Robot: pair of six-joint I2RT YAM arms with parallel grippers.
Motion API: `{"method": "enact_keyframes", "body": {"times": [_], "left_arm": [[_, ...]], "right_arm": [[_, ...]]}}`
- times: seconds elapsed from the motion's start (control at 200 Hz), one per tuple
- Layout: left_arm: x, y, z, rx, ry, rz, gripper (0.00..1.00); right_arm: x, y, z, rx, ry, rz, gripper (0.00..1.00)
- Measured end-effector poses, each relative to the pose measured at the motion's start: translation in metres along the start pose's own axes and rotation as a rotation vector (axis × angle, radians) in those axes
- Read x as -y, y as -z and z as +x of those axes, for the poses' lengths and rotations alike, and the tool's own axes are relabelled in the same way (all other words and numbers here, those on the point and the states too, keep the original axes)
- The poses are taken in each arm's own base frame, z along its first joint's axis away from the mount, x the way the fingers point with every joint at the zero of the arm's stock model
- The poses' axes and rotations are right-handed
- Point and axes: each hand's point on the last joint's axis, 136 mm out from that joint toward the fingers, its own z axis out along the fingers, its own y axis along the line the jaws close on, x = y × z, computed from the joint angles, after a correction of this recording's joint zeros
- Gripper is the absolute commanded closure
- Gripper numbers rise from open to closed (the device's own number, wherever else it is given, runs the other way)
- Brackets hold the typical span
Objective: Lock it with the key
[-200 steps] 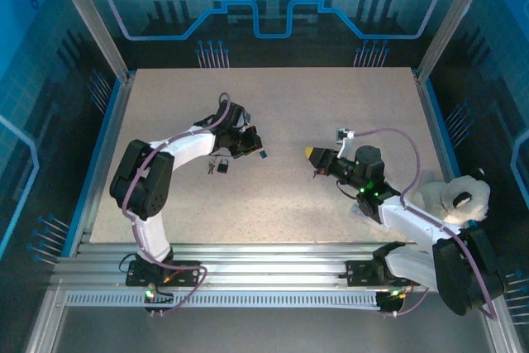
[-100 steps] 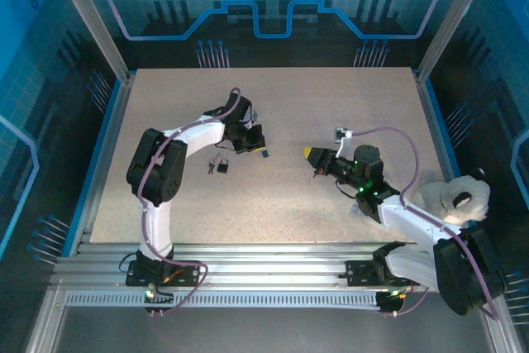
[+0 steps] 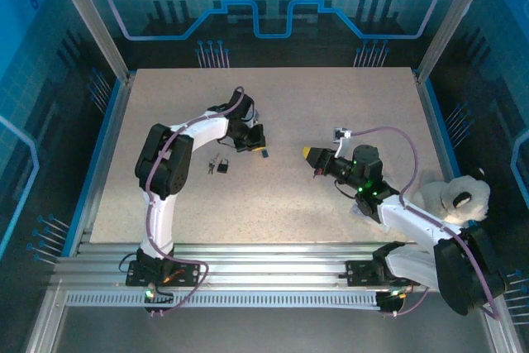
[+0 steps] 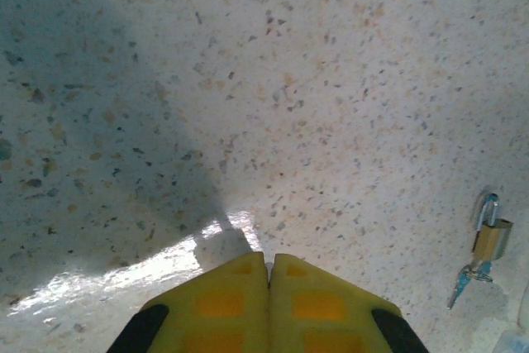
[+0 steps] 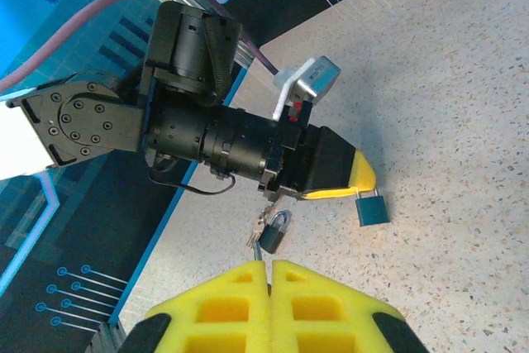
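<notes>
Two pincers are in play, and both are closed, the left one on a blue padlock's shackle. Your left pincer (image 4: 269, 260) has its yellow fingers pressed flat together, with only the padlock's thin shackle between them. It hangs low over the speckled worktop (image 4: 331, 80) and throws a shadow on it.

From the right wrist camera, the left pincer slants steeply down, its tip pointing toward your right arm. The blue padlock (image 5: 373, 209) hangs from that tip, shackle between the yellow fingers.

A dark padlock (image 5: 274, 239) lies a little farther back, below the left pincer's black body, with a small bunch of keys (image 5: 254, 236) against its left side. From above, this padlock sits to the left of the blue one and slightly nearer the arm bases.

In the left wrist view, a small lock with a key (image 4: 488, 241) lies at the right edge. It is the dark padlock.

Your right pincer (image 5: 269, 269) is also shut, its yellow fingers meeting along a thin seam. From above, it sits near the middle of the worktop, pointing left toward the blue padlock and well apart from it.

A white plush toy (image 3: 453, 196) sits at the worktop's right edge, beside the right arm.
</notes>
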Motion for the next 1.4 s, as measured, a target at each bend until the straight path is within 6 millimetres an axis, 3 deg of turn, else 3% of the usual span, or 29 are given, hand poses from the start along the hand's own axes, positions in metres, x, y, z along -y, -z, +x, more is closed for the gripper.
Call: {"method": "enact_keyframes", "body": {"times": [0.07,0.205,0.686,0.901,0.991,1.096,1.181,1.261,1.396], "left_arm": [[0.0,0.0,0.0,-0.005,-0.005,0.001,0.91],[0.0,0.001,0.001,-0.009,-0.009,-0.004,0.85],[-0.003,0.0,0.003,-0.022,-0.018,-0.019,0.79],[-0.004,0.001,0.001,-0.011,-0.019,-0.028,0.65],[-0.002,0.006,0.0,0.006,-0.016,-0.026,0.53],[0.004,0.025,0.005,0.042,-0.01,-0.013,0.37],[0.017,0.052,0.009,0.102,-0.03,0.006,0.28],[0.034,0.083,0.012,0.183,-0.064,0.029,0.02],[0.059,0.138,0.028,0.346,-0.147,0.053,0.01]], "right_arm": [[0.0,0.0,0.001,-0.003,0.0,0.0,1.0],[-0.001,-0.001,0.002,-0.007,0.004,-0.002,1.0],[-0.002,-0.001,0.003,-0.007,0.016,-0.002,1.0],[-0.002,-0.002,0.005,-0.016,0.019,0.0,1.0],[-0.002,-0.002,0.006,-0.018,0.022,0.003,1.0],[-0.002,-0.003,0.009,-0.027,0.027,0.008,1.0],[-0.002,-0.004,0.008,-0.027,0.037,0.013,1.0],[-0.002,-0.006,0.009,-0.027,0.046,0.02,1.0],[0.002,-0.012,0.016,-0.043,0.061,0.046,1.0]]}}
